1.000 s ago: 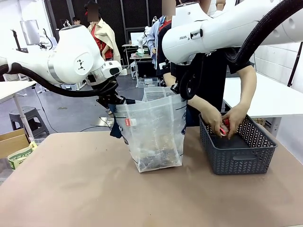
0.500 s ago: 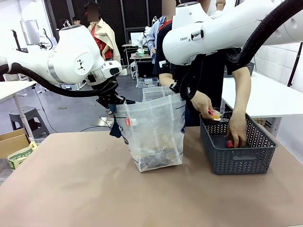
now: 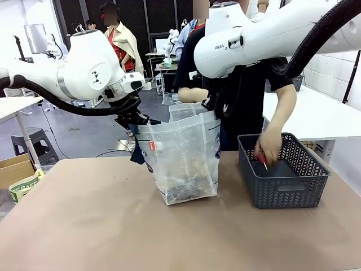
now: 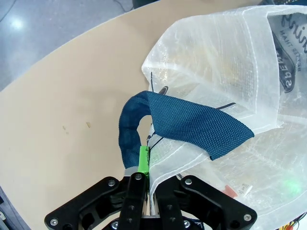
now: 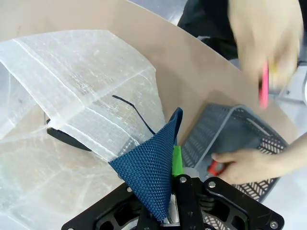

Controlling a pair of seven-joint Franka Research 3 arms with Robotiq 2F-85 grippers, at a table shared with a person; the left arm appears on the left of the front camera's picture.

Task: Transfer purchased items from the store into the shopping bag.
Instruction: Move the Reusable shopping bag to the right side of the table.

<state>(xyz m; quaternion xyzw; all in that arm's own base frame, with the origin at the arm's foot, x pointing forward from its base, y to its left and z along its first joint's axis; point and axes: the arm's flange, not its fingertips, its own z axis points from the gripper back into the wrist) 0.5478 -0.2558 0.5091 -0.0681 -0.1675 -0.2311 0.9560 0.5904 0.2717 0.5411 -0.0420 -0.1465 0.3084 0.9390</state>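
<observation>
Hand [image 5: 256, 33] risen from basket [image 3: 285, 189], bag [image 3: 180, 161] unmoved

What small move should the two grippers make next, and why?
Probably none: hold steady. The left gripper and right gripper pinch the shopping bag at its blue handles, holding it open, while a hand holds a pink item near the basket.

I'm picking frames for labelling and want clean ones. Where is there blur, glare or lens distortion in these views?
Right wrist view: the person's upper hand is smeared by motion, while the basket is fairly sharp. Left wrist view: the table edge bows from the wide lens, and a glare spot sits on the floor. Front view: mostly sharp, evenly lit.
</observation>
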